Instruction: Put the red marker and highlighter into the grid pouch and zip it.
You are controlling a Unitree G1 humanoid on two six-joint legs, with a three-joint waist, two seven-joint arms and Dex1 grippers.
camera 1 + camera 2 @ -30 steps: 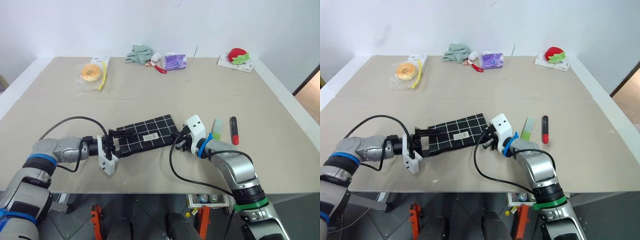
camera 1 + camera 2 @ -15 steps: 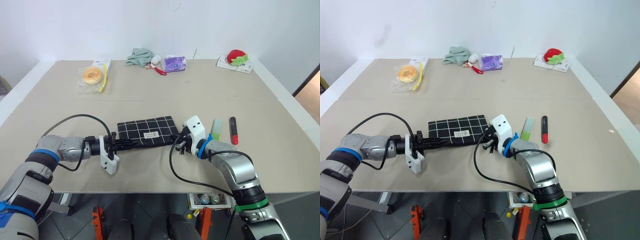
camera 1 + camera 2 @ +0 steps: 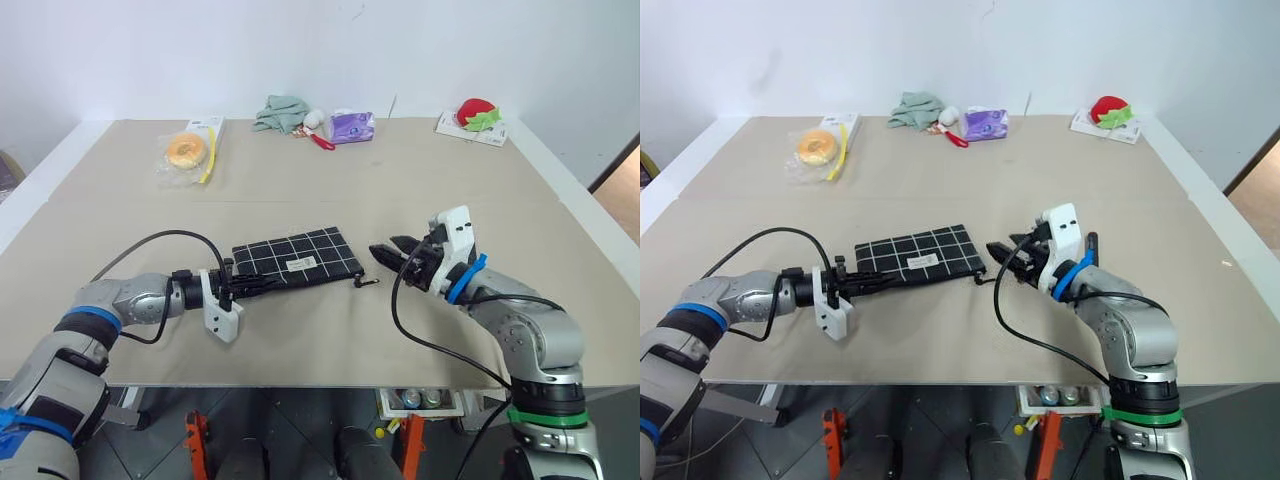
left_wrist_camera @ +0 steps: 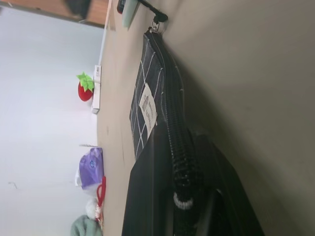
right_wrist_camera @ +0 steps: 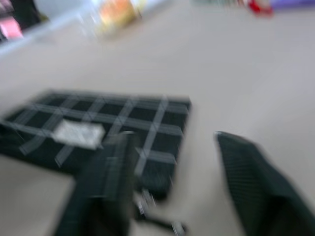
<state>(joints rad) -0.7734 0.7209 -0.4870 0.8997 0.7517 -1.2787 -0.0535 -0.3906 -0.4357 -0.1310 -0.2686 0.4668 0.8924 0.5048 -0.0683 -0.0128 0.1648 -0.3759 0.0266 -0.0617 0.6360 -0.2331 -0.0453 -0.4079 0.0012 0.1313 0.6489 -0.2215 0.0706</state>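
The grid pouch (image 3: 300, 258) lies flat on the table, its black zipper pull (image 3: 368, 282) trailing at its right end. My left gripper (image 3: 258, 284) is shut on the pouch's left end, and in the left wrist view the zipper edge (image 4: 173, 128) runs into the fingers. My right gripper (image 3: 385, 249) hovers open just right of the pouch, holding nothing. The highlighter (image 4: 128, 14) lies beyond the pouch's right end. The red marker is mostly hidden behind my right hand; its dark end (image 3: 1092, 242) peeks out.
Along the far edge of the table lie a bagged donut (image 3: 184, 150), a green cloth (image 3: 279, 110), a red-handled item (image 3: 320, 138), a purple pack (image 3: 350, 125) and a strawberry toy (image 3: 476, 112). The table's front edge runs close below both arms.
My right gripper has let go of the zipper pull, opened, and drawn back to the right and up. My left gripper has closed on the pouch's left end, and the pouch now lies flat.
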